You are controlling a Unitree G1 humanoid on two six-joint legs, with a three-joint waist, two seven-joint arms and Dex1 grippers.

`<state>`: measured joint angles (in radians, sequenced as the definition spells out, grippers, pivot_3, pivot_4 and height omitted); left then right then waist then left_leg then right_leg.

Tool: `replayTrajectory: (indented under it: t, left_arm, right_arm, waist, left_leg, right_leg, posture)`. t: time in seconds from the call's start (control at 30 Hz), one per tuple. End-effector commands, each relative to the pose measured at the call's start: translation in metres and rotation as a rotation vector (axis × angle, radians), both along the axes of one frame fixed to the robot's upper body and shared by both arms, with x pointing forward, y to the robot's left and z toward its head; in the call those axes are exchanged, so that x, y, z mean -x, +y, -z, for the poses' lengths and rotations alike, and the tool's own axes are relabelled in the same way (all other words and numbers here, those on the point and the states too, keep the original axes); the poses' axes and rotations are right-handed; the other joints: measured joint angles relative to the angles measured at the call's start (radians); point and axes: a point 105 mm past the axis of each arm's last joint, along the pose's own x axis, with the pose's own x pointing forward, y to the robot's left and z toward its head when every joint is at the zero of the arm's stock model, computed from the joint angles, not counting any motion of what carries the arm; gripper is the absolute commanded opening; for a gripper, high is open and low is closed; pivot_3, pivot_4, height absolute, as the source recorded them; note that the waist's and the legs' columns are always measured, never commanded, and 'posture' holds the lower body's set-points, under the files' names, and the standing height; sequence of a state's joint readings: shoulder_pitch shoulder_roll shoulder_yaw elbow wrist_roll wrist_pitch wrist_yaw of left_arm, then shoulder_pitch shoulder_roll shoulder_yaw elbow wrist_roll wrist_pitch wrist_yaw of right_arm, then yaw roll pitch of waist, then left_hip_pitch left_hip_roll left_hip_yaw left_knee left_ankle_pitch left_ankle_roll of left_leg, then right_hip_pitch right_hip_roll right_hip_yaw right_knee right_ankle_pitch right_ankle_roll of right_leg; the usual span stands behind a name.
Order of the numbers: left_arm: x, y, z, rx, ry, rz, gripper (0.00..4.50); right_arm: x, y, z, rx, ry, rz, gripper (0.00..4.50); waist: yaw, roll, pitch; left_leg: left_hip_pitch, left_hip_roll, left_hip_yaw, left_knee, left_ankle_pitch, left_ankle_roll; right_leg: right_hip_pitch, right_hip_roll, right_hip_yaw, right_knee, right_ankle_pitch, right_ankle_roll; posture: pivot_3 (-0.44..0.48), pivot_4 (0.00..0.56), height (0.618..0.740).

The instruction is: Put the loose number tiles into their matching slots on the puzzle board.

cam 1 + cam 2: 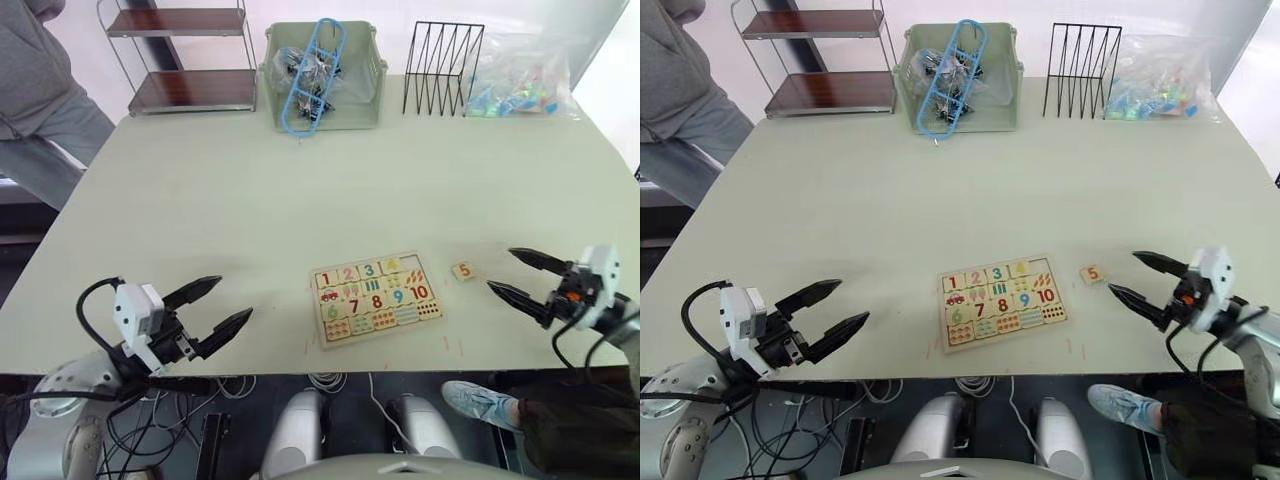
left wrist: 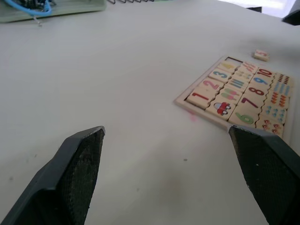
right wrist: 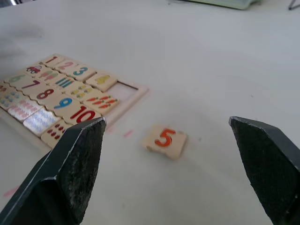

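Black tapered fingers of the right gripper (image 1: 520, 273) stand spread apart, empty, near the tabletop's front right edge. Just beside them lies a small square pale-wood tile (image 3: 164, 140) with a red 5, flat on the matte pale-green tabletop (image 1: 300, 190). Nearby, the rectangular wooden puzzle board (image 1: 376, 297) holds tiles 1 to 4; its end slot is bare. Left gripper (image 1: 212, 306), near the front left edge, gapes empty.
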<state>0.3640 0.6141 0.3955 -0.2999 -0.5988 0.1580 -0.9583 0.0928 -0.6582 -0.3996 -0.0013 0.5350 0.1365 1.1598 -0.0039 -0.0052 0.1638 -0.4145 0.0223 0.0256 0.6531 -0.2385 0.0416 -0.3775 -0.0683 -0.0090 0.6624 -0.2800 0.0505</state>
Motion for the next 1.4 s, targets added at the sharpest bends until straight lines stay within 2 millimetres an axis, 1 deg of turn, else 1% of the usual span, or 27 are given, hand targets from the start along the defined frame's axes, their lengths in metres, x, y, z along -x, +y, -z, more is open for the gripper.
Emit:
replayTrajectory:
  t: [0.03,0.2,0.37,0.63,1.03,1.23,1.4]
  left_arm:
    - [0.001,0.008,-0.008,-0.017,-0.048,-0.026,4.50]
    - [0.002,0.011,-0.008,-0.018,-0.048,-0.031,4.50]
    - [0.004,0.011,-0.005,-0.016,-0.040,-0.028,4.50]
    - [0.001,0.008,-0.005,-0.017,-0.048,-0.013,4.50]
    - [-0.001,0.003,-0.008,-0.016,-0.062,0.010,4.50]
    - [0.000,-0.001,-0.012,-0.029,-0.076,0.077,4.50]
    - [-0.001,-0.008,-0.017,-0.035,-0.087,0.153,4.50]
  right_arm:
    - [0.010,-0.008,-0.014,0.008,-0.067,0.019,4.39]
    - [0.021,-0.017,-0.007,0.003,-0.058,0.064,4.39]
    - [0.029,-0.015,-0.001,0.007,-0.048,0.073,4.39]
    - [0.027,-0.013,-0.005,0.016,-0.059,0.070,4.39]
    - [0.028,-0.015,-0.002,0.020,-0.056,0.052,4.39]
    - [0.027,-0.014,-0.002,0.021,-0.061,0.031,4.39]
    - [0.019,-0.012,-0.007,0.033,-0.074,-0.022,4.39]
  waist:
    - [0.000,0.000,0.000]
    - [-0.003,0.000,0.000]
    - [-0.001,0.000,0.000]
    - [-0.001,0.000,0.000]
    - [0.000,0.000,0.000]
    - [0.000,0.000,0.000]
    - [-0.001,0.000,0.000]
  left_leg:
    - [0.000,0.000,0.000,0.000,0.000,0.000]
    - [0.001,0.000,0.001,0.000,0.000,0.000]
    - [0.001,0.000,0.000,0.000,0.000,0.000]
    - [0.001,0.000,0.001,0.000,0.000,0.000]
    - [0.001,0.000,0.001,0.000,0.000,0.000]
    - [0.001,0.000,0.001,0.001,0.000,0.000]
    - [0.001,0.000,0.001,0.001,0.000,0.000]
  right_leg:
    - [0.000,0.000,0.000,0.000,0.000,0.000]
    - [0.000,0.000,0.001,0.000,-0.002,-0.003]
    - [0.000,0.000,0.001,0.000,-0.002,-0.003]
    - [0.000,0.000,0.001,0.000,-0.002,-0.003]
    - [0.000,0.000,0.001,0.000,-0.002,-0.003]
    - [0.000,0.000,0.001,0.000,-0.001,-0.002]
    - [0.000,0.002,0.001,0.000,0.000,0.000]
  posture:
    - [0.000,0.150,0.740]
    - [0.000,0.150,0.740]
    - [0.000,0.150,0.740]
    - [0.000,0.150,0.740]
    - [0.000,0.150,0.740]
    - [0.000,0.150,0.740]
    - [0.000,0.150,0.740]
